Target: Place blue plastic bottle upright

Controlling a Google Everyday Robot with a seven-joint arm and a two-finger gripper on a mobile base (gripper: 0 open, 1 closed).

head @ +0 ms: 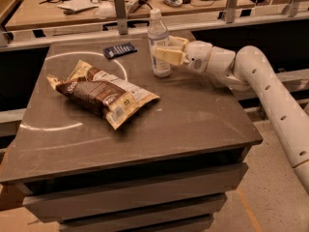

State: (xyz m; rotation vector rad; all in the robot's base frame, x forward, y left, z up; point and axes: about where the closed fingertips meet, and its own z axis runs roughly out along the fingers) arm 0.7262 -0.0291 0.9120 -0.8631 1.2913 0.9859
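The blue plastic bottle [158,38] has a white cap and a white label and stands upright on the dark table [183,120], toward its far edge. Its base rests on the tabletop. My gripper [170,50] reaches in from the right at the bottle's lower half. Its pale fingers [166,55] are opening on either side of the bottle. The white arm [260,81] runs off to the right edge of the view.
A brown snack bag [101,93] lies flat left of centre on the table. A flat dark-blue packet [119,50] lies at the far edge, left of the bottle. A railing [118,13] and a cluttered desk [72,4] stand behind the table.
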